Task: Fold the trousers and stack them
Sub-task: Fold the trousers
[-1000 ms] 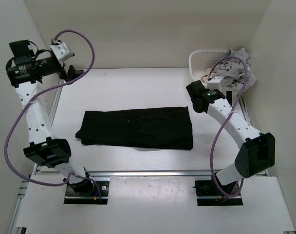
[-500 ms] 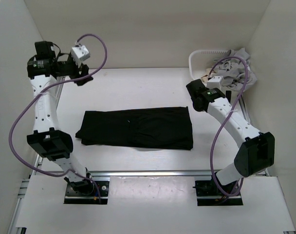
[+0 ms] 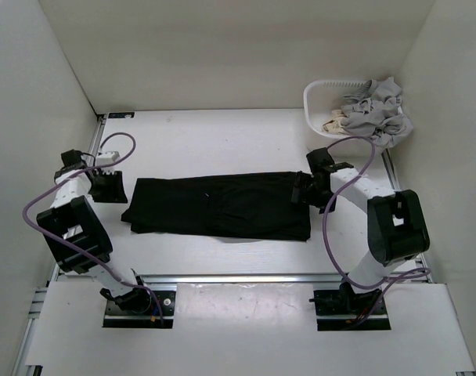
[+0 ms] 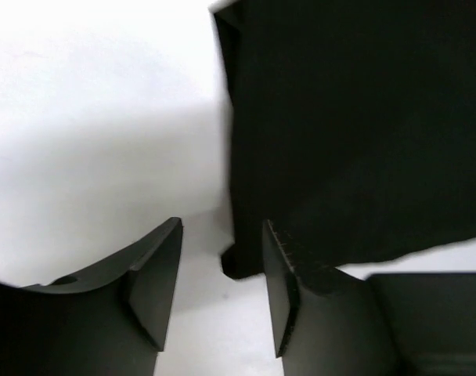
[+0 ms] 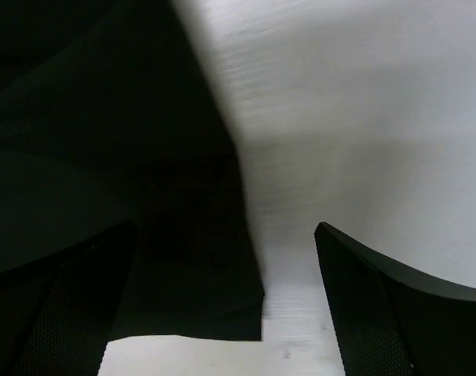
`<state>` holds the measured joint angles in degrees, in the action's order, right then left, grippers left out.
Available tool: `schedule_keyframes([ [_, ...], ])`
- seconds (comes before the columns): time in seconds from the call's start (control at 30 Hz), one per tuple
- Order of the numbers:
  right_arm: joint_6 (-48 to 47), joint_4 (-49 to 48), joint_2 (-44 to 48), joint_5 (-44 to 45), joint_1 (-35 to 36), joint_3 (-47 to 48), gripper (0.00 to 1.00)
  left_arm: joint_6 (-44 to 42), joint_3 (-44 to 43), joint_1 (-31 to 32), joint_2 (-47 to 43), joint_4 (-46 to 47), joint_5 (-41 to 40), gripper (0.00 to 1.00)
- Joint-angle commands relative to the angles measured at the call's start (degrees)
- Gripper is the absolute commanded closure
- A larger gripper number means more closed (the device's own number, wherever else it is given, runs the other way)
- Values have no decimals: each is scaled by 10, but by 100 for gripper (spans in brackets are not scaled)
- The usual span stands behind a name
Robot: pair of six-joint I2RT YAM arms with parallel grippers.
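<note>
Room: white table is sitting inside white walls.
Task item: black trousers are lying folded on it.
Beyond their right end: basket is holding grey garments.
Their left corner: left gripper is framing it, fingers narrowly apart.
Their right edge: right gripper is straddling it, fingers wide.

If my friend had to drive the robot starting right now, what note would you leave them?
Left gripper: open, low at the left end of the trousers, one corner just ahead of its jaws; nothing held.
Right gripper: wide open, straddling the edge at the right end; nothing held.
Things: trousers lie flat as a long strip mid-table. Basket at the far right holds grey clothes.
Done: they look folded lengthwise.
Left: probably grab both ends, fold shorter, then stack.
</note>
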<state>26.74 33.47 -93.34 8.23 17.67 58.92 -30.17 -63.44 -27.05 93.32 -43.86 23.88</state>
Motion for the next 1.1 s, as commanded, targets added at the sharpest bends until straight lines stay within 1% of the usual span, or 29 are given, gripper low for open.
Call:
schedule_keyframes([
  [0.0,23,-97,-20,-137,-13,-13,3,46,-4,-8,-13,89,-11,43],
  [0.03,23,-97,-32,-143,-13,-13,5,46,-4,-8,-6,89,-11,42],
  [0.07,23,-97,-54,-143,-13,-13,12,46,7,-8,5,89,-6,41],
  [0.13,23,-97,-68,-153,-13,-20,21,59,19,6,11,105,-16,41],
  [0.17,23,-97,-68,-153,-19,-33,30,59,32,11,16,120,-16,40],
  [0.23,30,-103,-73,-162,-26,-46,41,59,40,26,22,127,-22,40],
  [0.27,35,-111,-73,-175,-26,-51,59,59,40,41,27,133,-29,40],
  [0.3,35,-111,-78,-175,-33,-56,71,59,48,41,34,133,-36,40],
  [0.33,35,-111,-78,-175,-39,-57,81,74,48,41,34,142,-36,40],
  [0.37,35,-111,-78,-175,-39,-57,96,81,48,41,39,142,-36,40],
  [0.4,40,-106,-70,-168,-46,-63,100,86,48,41,39,149,-36,40],
  [0.5,40,-96,-46,-168,-80,-63,100,99,35,46,39,149,1,40],
  [0.57,23,-76,-26,-159,-97,-48,100,99,35,63,31,149,7,40],
  [0.63,9,-33,8,-138,-127,-34,100,89,35,97,25,142,7,40],
  [0.67,-15,-14,16,-132,-136,-10,100,84,41,109,20,142,7,39],
  [0.7,-27,5,31,-125,-153,2,100,76,48,135,20,142,-2,39],
  [0.73,-40,45,37,-99,-160,16,100,70,48,151,20,142,-10,39],
  [0.77,-62,64,42,-89,-176,41,100,63,53,167,20,142,-32,38],
  [0.8,-76,79,50,-84,-185,53,100,63,53,196,20,142,-32,38],
  [0.87,-100,128,50,-76,-207,84,100,63,53,223,20,142,-32,38],
  [0.9,-113,144,50,-62,-213,101,100,69,46,250,26,142,-22,38],
  [0.93,-131,178,50,-51,-213,140,100,69,38,265,26,142,-15,38],
  [1.0,-139,208,55,-24,-221,181,100,81,27,297,41,142,-15,37],
  [1.03,-139,227,61,-24,-221,198,100,81,18,325,51,137,-15,37],
  [1.07,-139,239,61,-30,-215,231,100,90,12,335,58,137,-15,37],
])
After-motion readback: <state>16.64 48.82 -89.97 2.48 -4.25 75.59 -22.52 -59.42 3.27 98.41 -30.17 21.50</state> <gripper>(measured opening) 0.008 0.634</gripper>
